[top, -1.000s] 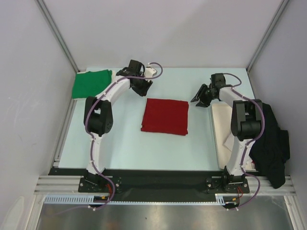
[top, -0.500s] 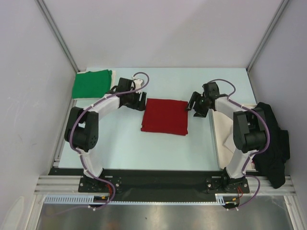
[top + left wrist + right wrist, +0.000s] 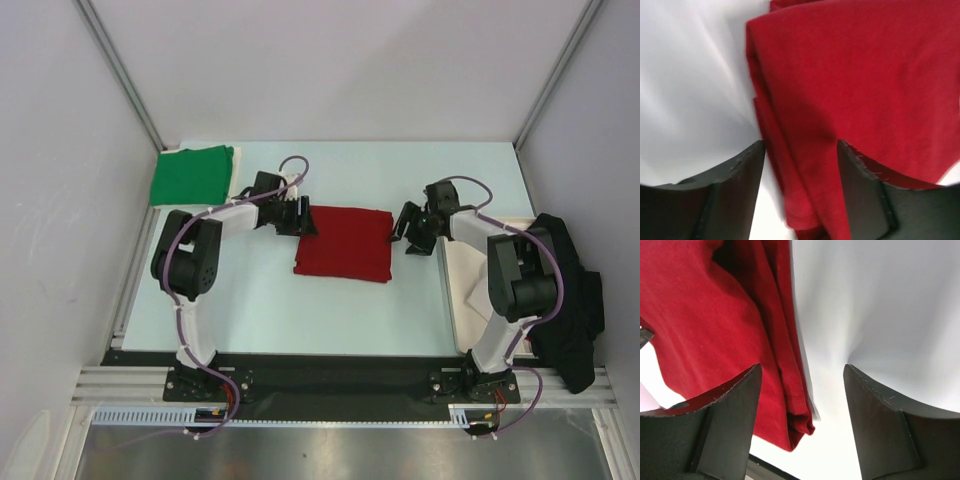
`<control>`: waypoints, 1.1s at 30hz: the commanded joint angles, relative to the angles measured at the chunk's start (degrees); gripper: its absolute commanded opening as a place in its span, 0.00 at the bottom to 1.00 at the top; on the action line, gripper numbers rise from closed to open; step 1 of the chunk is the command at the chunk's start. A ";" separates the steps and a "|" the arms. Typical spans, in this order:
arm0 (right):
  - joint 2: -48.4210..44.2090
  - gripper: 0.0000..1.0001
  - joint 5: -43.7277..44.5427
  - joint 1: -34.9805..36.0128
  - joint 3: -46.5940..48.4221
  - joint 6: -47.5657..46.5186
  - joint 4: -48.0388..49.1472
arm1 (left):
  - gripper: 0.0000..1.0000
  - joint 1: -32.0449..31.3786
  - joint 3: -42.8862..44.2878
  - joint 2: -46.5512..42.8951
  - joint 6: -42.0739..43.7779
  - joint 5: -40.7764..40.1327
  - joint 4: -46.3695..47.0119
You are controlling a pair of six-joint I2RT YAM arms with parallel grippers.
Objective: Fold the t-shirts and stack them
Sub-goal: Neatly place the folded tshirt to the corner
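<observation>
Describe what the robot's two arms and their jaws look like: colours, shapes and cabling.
The left arm and right arm match: slim white tubular links joined by bulky black joint housings, on black bases. A purple cable runs along each, looping free near the wrist. The jaws are matte black, flat and wedge-shaped, with lightly scuffed edges.

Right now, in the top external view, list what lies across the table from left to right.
green t-shirt → left gripper → red t-shirt → right gripper → cream board → black garment
</observation>
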 commanded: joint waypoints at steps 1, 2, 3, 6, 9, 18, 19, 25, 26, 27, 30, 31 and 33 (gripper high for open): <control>-4.21 0.71 0.33 -0.92 -0.63 0.03 1.46 | 0.63 -0.30 0.94 2.94 -4.41 5.43 0.61; -4.91 0.71 0.33 -0.92 -0.80 -0.06 1.37 | 0.60 -0.48 1.12 3.55 -5.11 6.66 0.78; -5.26 0.71 0.60 -1.01 -0.89 0.29 1.45 | 0.57 -0.57 1.21 3.65 -5.47 7.28 0.96; -6.76 0.71 0.60 -1.10 -1.24 0.55 1.80 | 0.43 -0.83 0.86 4.26 -5.91 8.86 1.75; -8.07 0.71 1.12 -1.10 -0.98 0.38 1.11 | 0.30 -0.83 1.03 5.23 -6.61 11.58 2.02; -13.43 0.71 2.44 -3.90 -1.51 -0.68 -2.15 | 0.00 1.10 0.95 0.49 -3.38 13.71 3.17; -14.31 0.71 2.62 -4.17 -1.51 -0.94 -2.32 | 0.00 1.62 1.21 -0.30 -1.88 11.96 2.03; -18.09 0.71 3.67 -6.54 -1.51 -2.61 -4.87 | 0.00 5.75 8.93 -2.94 14.73 2.03 -11.86; -18.88 0.71 3.59 -6.81 -1.68 -2.79 -5.22 | 0.00 6.89 11.21 -3.12 19.01 -1.38 -14.39; -19.33 0.71 3.67 -7.16 -1.86 -3.05 -5.49 | 0.01 7.42 12.19 -3.55 20.53 -3.07 -14.94; -20.91 0.71 4.20 -7.86 -2.91 -3.31 -5.58 | 0.00 8.22 19.56 -1.81 27.38 -11.48 -20.12; -21.09 0.71 4.11 -8.13 -3.17 -3.40 -5.58 | 0.00 8.74 21.58 -1.02 28.18 -13.35 -22.40; -21.53 0.71 4.03 -8.83 -3.52 -3.58 -5.58 | 0.00 9.10 27.29 0.30 29.85 -16.77 -24.51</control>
